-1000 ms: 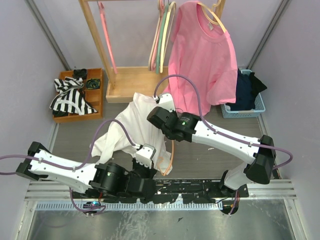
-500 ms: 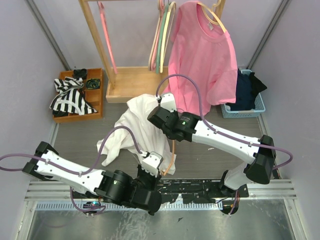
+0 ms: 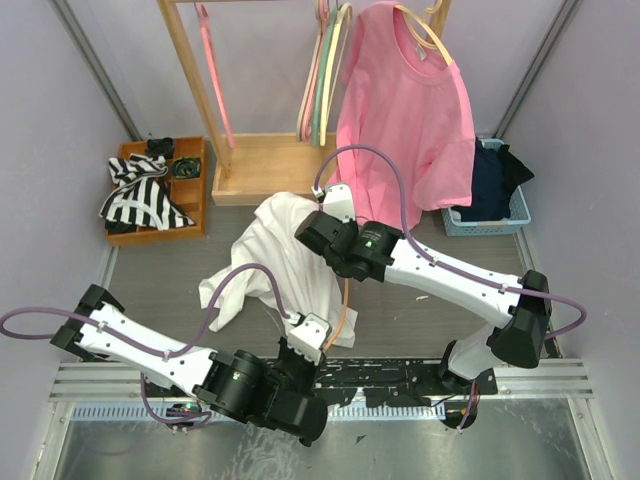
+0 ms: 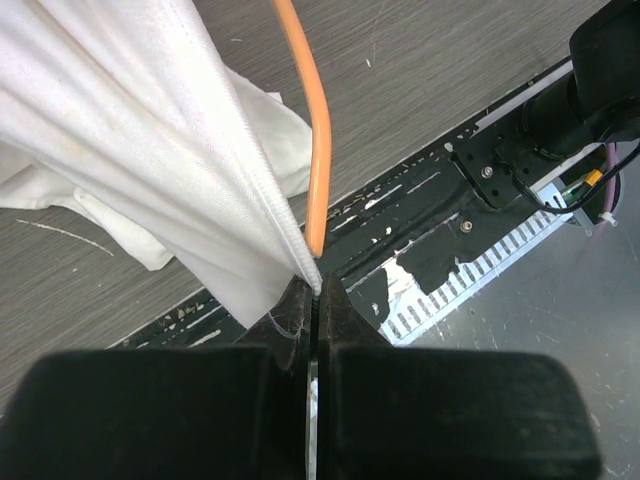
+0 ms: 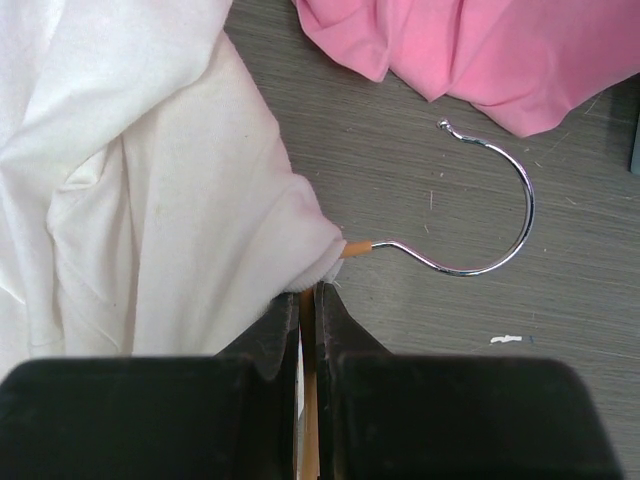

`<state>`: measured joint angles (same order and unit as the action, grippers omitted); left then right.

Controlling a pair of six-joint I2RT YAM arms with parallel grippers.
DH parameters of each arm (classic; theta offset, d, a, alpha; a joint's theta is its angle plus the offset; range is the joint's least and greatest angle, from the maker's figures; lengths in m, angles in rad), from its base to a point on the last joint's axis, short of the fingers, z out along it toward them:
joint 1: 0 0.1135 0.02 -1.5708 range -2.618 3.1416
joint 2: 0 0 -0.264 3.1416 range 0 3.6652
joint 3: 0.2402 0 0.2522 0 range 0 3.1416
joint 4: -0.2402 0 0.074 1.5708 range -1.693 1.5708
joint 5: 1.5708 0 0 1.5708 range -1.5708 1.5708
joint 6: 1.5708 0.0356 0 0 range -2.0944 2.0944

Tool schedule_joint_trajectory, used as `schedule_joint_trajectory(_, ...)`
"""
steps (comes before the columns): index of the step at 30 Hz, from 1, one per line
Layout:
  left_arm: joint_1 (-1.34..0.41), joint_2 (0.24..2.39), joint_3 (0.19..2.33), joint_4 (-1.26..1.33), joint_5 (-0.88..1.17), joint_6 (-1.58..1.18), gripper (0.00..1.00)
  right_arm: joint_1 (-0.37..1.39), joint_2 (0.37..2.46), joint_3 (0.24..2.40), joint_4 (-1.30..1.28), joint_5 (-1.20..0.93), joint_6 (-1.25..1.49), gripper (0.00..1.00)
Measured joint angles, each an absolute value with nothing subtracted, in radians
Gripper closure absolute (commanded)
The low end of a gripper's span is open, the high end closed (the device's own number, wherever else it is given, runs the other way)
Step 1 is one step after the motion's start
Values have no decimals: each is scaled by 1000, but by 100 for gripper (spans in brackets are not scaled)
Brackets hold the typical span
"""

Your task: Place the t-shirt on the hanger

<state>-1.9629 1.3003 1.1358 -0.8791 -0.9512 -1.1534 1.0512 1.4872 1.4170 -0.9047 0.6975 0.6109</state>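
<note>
The white t-shirt (image 3: pixel 280 255) hangs bunched between my two grippers above the grey floor. The orange hanger (image 3: pixel 344 305) runs down its right side; one shoulder is inside the cloth. My right gripper (image 3: pixel 322 222) is shut on the hanger's orange shoulder (image 5: pixel 308 400), right by the shirt's neck (image 5: pixel 310 262), with the silver hook (image 5: pixel 500 240) sticking out. My left gripper (image 3: pixel 302 335) is shut on the shirt's neck edge and holds it stretched, beside the hanger's orange arm (image 4: pixel 312 150).
A pink t-shirt (image 3: pixel 405 110) hangs on a cream hanger on the wooden rack (image 3: pixel 265 165), with green and pink hangers beside it. A striped cloth lies in an orange tray (image 3: pixel 150 195) at left. A blue basket (image 3: pixel 490 205) of dark clothes stands at right.
My left gripper has pulled the shirt's neck edge toward the near edge and to the right, stretching the cloth down along the hanger. The right gripper has barely moved.
</note>
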Motion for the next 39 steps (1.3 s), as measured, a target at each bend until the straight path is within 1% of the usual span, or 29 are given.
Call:
schedule_joint_trajectory(20,-1961,1352,1220,-865,-978,-1037,100,1053,1509,1423,-913,702,631,99)
schedule_joint_trajectory(30,-1874,1359,1230,-789,-871,-961,100,1113,1408,1272,-709,751,560,99)
schedule_joint_trajectory(39,-1762,1358,1234,-710,-767,-881,100,1137,1325,1223,-607,778,522,99)
